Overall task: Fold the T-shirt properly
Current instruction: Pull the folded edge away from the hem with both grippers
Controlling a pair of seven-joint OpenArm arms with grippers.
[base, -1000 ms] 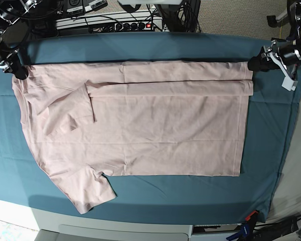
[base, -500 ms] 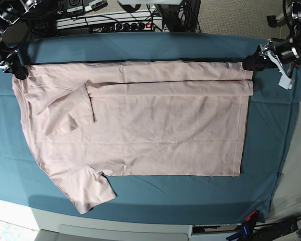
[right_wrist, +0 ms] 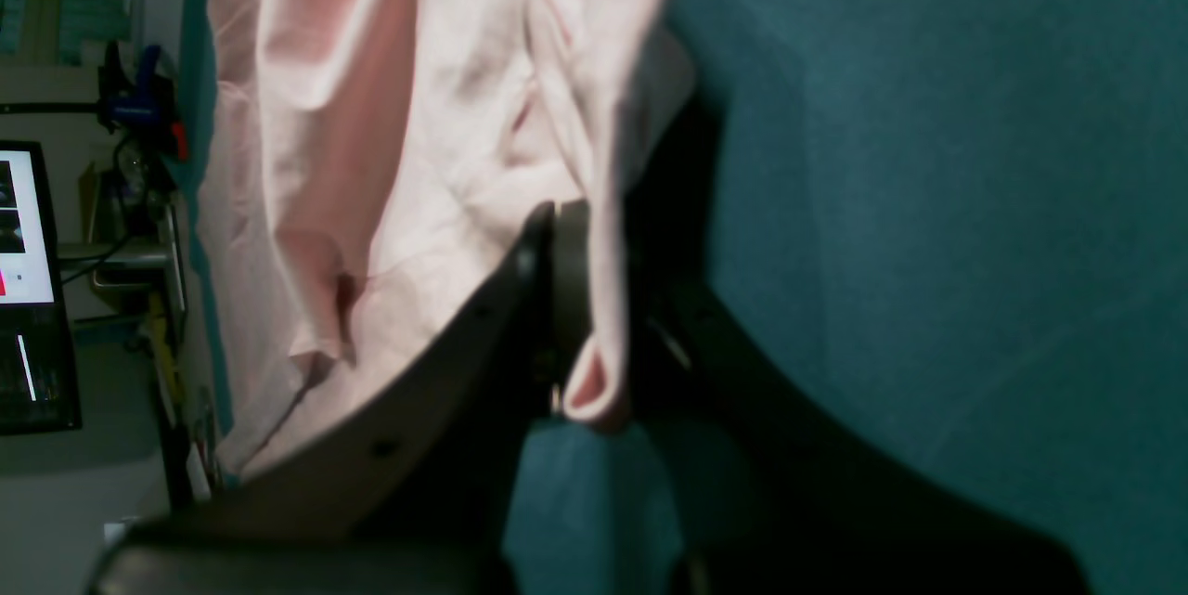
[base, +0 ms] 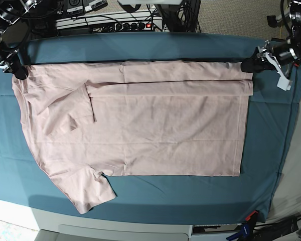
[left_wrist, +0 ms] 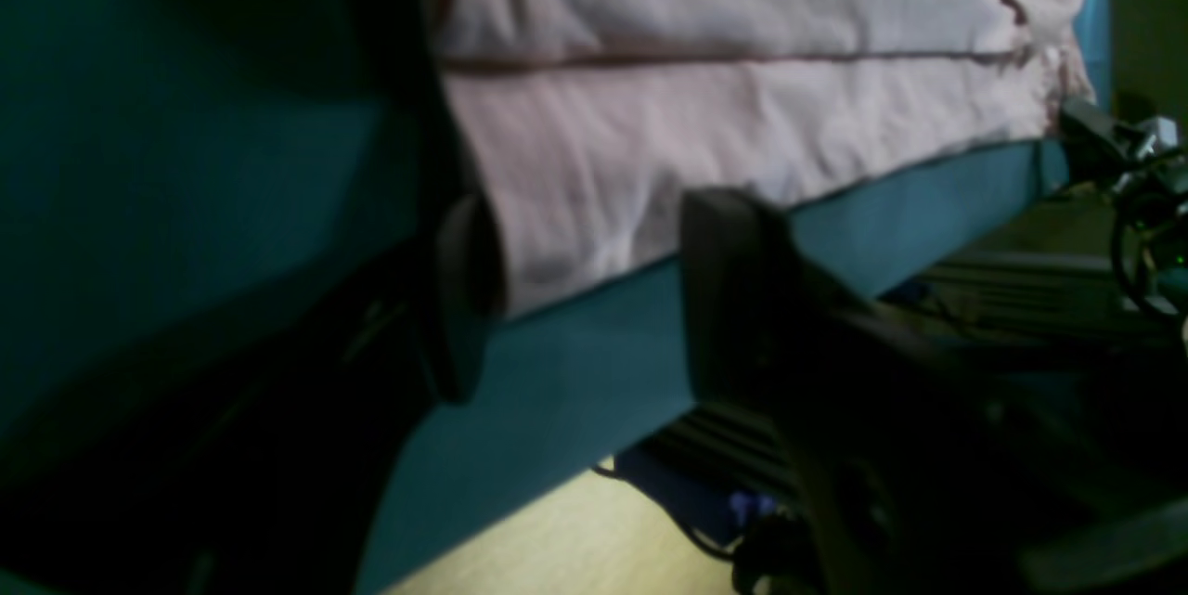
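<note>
The pale pink T-shirt (base: 140, 125) lies flat on the teal cloth (base: 190, 191), plain side up. Its far long edge is folded over into a band, and one sleeve is tucked in at the left. My left gripper (base: 247, 65) stands at the band's far right corner. In the left wrist view its jaws (left_wrist: 594, 298) are open and straddle the shirt's corner (left_wrist: 557, 205); one finger (left_wrist: 459, 298) touches the fabric. My right gripper (base: 19, 72) is at the far left corner. It is shut (right_wrist: 599, 335) on a pinched fold of the T-shirt (right_wrist: 418, 112).
A power strip and cables (base: 110, 22) lie behind the table's far edge. Clamps (base: 248, 221) hold the teal cloth at the near right corner. A monitor (right_wrist: 28, 279) shows past the table in the right wrist view.
My left gripper has shifted slightly left, closer over the shirt's far right corner. The right gripper and the shirt have not moved.
</note>
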